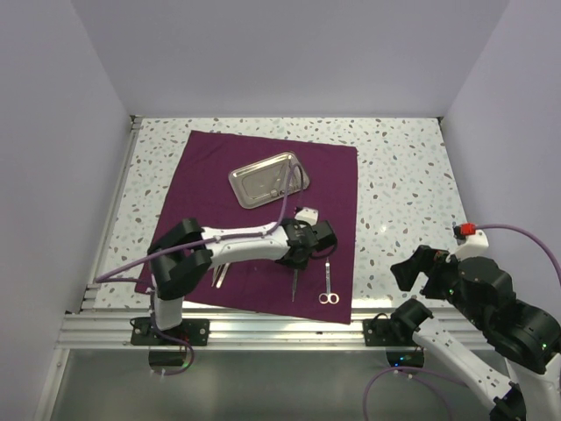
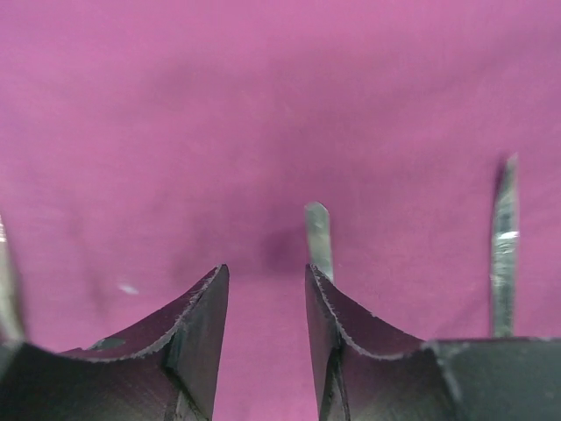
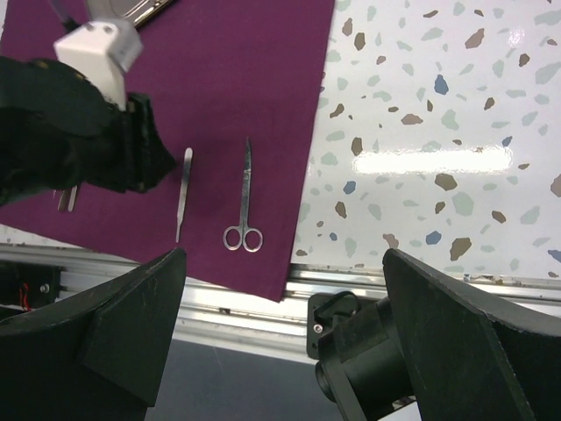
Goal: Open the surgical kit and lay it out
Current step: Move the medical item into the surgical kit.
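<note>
The dark purple cloth wrap (image 1: 263, 158) lies spread flat on the table. A shiny steel tray (image 1: 261, 180) sits on its far half. My left gripper (image 1: 299, 257) hovers low over the cloth's near part. In the left wrist view that gripper (image 2: 266, 270) is open, with only cloth between its fingers. A slim silver scalpel lies just beyond its fingertips, its end (image 2: 318, 237) showing above the right finger. Ring-handled scissors (image 1: 328, 286) lie to the right of it, also seen as scissors (image 3: 243, 206) beside the scalpel (image 3: 182, 189). My right gripper (image 1: 421, 272) stands wide open off the cloth; in its wrist view the gripper (image 3: 285, 254) is empty.
More silver instruments (image 1: 219, 272) lie on the cloth on the near side of the left arm, partly hidden by it. The aluminium rail (image 1: 280, 329) runs along the table's near edge. Speckled tabletop (image 1: 403, 193) lies right of the cloth. White walls close in the sides and back.
</note>
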